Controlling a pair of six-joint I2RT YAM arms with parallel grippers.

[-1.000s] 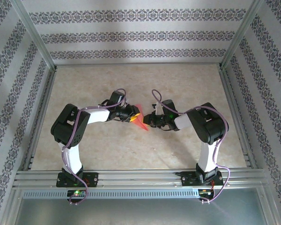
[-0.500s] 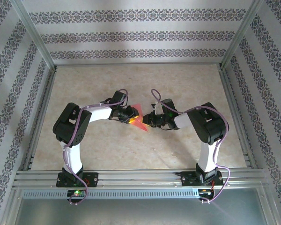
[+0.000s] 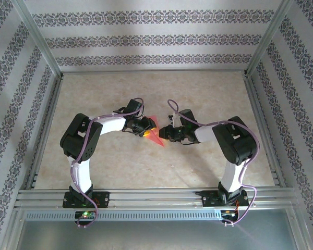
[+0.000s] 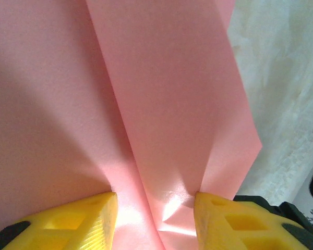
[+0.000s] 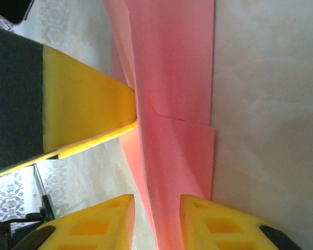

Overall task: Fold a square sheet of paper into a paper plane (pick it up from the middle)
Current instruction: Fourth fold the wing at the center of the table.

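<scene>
— Where was the paper (image 3: pixel 155 136)?

— Mid-bench (image 3: pixel 146 88), folded to a smooth pink dart, flaps overlapping along sharp creases. The left end effector (image 4: pixel 155 216) straddled it, jaws parted; the right end effector (image 5: pixel 156 221) bracketed its edge, pads barely apart.

— Which step?

— Apparently pressing a wing fold; next called for re-gripping squarely along the crease.

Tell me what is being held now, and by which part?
The pink-red paper, already folded: the left gripper straddles one end of it. Whether either gripper truly clamps it cannot be told.

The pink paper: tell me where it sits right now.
In the top view the folded pink paper lies mid-table, between the left gripper and the right gripper, which meet over it.
</scene>
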